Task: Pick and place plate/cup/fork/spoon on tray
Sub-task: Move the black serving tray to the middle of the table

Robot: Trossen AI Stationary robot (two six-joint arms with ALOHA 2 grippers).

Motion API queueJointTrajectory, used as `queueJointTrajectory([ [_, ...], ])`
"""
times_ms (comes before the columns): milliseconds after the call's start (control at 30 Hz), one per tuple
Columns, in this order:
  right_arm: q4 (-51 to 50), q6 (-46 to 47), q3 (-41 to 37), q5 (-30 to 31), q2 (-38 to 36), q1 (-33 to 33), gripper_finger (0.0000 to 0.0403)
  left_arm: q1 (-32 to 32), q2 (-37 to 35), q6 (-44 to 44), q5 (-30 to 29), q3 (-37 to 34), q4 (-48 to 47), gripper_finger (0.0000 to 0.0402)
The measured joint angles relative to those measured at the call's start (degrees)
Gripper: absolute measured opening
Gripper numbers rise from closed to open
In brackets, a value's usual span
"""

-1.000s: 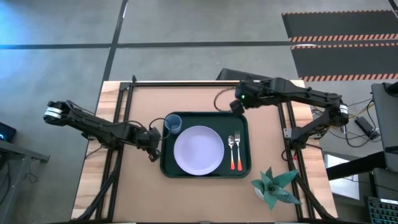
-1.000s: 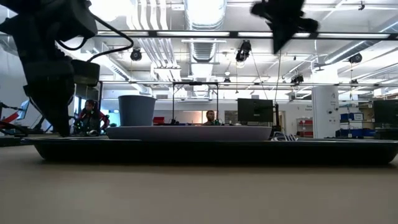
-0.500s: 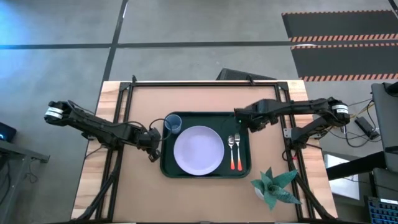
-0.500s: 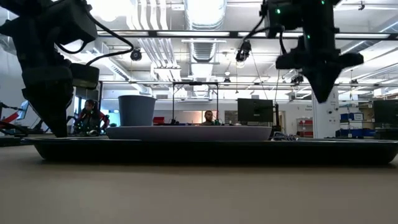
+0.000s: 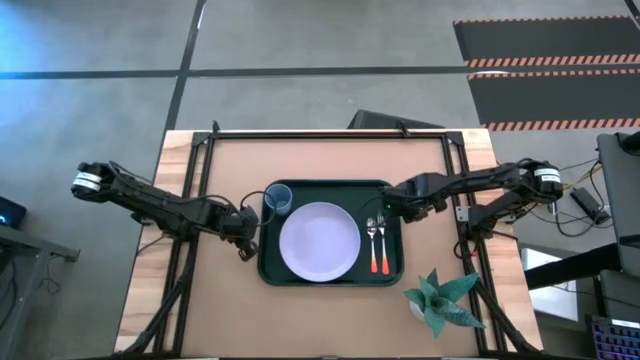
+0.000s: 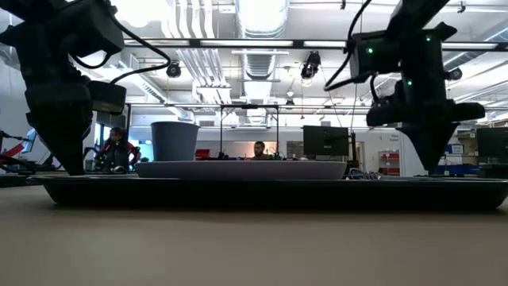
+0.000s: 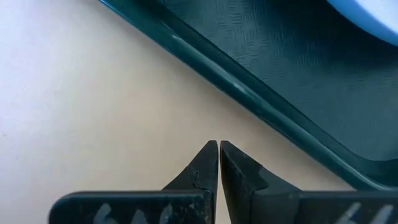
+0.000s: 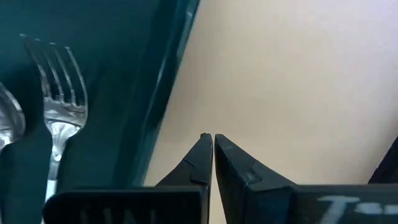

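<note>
The dark green tray (image 5: pixel 392 270) lies mid-table. It holds the pale plate (image 5: pixel 319 241), the blue cup (image 5: pixel 278 200) at its far left corner, and the spoon (image 5: pixel 370 243) and fork (image 5: pixel 380 243) side by side along its right side. Both have orange-red handles. My left gripper (image 5: pixel 243 230) is shut, pointing steeply down just outside the tray's left rim (image 7: pixel 249 93). My right gripper (image 8: pixel 208 137) is shut and points straight down over bare table just outside the tray's right rim (image 8: pixel 158 93), level with the fork's tines (image 8: pixel 59 74).
A green potted plant (image 5: pixel 440 300) stands at the near right, close to the tray's near right corner. Black frame rails (image 5: pixel 190 190) run along the table's left, right and far sides. Bare tabletop (image 5: pixel 320 160) lies beyond the tray.
My right gripper has come down from high above the tray's far right corner and moved toward the near edge, rolling as it sank. It now stands low beside the tray's right rim, still shut. Nothing on the tray has moved.
</note>
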Motion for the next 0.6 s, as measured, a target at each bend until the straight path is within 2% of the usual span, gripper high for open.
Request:
queueJointTrajectory([
  [333,9.7,0.7,-1.4,1.0,0.1,0.1,0.0008,0.0,0.0,-0.1,1.5,0.0,-0.1,0.0000],
  [600,9.0,0.8,-2.6,2.0,0.1,1.4,0.0008,0.0,0.0,-0.2,2.9,-0.1,-3.3,0.0000],
])
